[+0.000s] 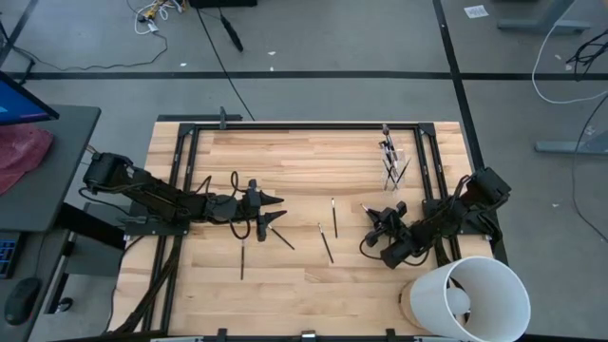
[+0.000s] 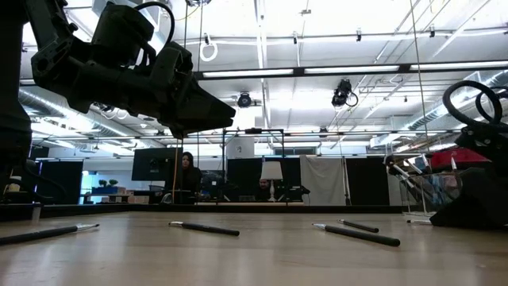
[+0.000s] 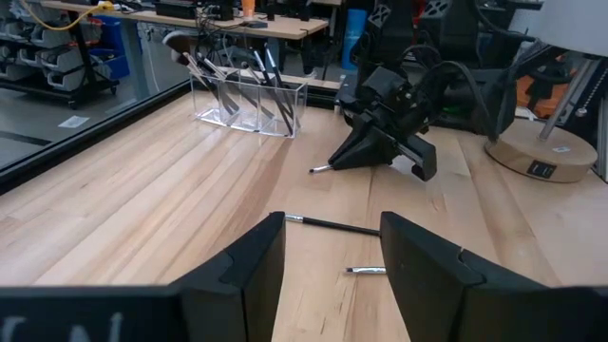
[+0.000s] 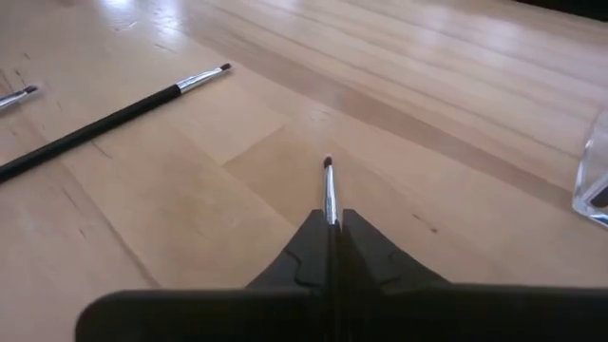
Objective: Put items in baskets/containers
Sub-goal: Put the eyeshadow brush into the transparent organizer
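Note:
Several thin dark makeup brushes lie flat on the wooden table: one (image 1: 333, 217), one (image 1: 326, 242), one (image 1: 242, 258) and one (image 1: 282, 237). A clear plastic container (image 1: 391, 161) stands near the far right of the table with several brushes (image 3: 249, 71) upright in it. My left gripper (image 1: 274, 211) is open and raised above the table left of centre (image 2: 194, 107), and two brushes (image 3: 332, 225) (image 3: 366, 271) lie ahead of its fingers. My right gripper (image 1: 372, 218) is low over the table's right part and shut on a thin brush (image 4: 329, 190). My right gripper pinches a thin brush between its two fingers (image 4: 356, 237), which lie along it. Only the silver ferrule (image 4: 330, 195) and the reddish tip (image 4: 327, 161) stick out ahead of the fingertips, and the handle is hidden by the gripper. The tip (image 3: 318, 169) points low over the wood; whether it touches, I cannot tell.
A lamp with a large white shade stands at the table's near right corner, close behind my right arm. Black frame rails (image 1: 304, 124) run around the table top. Bare wood lies along the far left of the table.

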Controlling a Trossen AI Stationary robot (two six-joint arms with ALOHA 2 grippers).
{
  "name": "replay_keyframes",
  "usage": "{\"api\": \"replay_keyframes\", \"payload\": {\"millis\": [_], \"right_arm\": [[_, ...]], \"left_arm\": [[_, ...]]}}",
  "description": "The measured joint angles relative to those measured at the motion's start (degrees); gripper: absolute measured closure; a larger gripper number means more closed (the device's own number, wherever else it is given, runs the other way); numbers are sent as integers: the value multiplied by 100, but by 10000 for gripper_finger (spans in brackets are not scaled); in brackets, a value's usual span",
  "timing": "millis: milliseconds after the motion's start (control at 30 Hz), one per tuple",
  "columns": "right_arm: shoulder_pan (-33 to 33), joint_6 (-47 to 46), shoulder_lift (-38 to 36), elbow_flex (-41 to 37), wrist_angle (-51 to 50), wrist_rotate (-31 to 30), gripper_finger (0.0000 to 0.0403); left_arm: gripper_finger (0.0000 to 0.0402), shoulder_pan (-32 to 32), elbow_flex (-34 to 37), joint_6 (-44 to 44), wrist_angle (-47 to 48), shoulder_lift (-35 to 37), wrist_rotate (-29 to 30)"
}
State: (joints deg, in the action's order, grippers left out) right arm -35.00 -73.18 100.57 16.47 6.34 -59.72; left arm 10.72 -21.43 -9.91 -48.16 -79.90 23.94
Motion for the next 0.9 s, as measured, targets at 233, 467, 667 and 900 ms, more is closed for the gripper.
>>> {"api": "replay_keyframes", "payload": {"millis": [233,467,667,900], "right_arm": [[19,788,-135,-42,1178,41,394],[10,2143,-150,-13,2968,145,396],[223,3701,-157,-6,4751,37,396],[714,5805,-166,66,7065,934,395]], "left_arm": [[225,1,0,-1,0,1,-113],[225,2,0,4,0,1,-131],[225,2,0,57,-4,0,-515],[225,23,0,147,-238,-2,-620]]}}
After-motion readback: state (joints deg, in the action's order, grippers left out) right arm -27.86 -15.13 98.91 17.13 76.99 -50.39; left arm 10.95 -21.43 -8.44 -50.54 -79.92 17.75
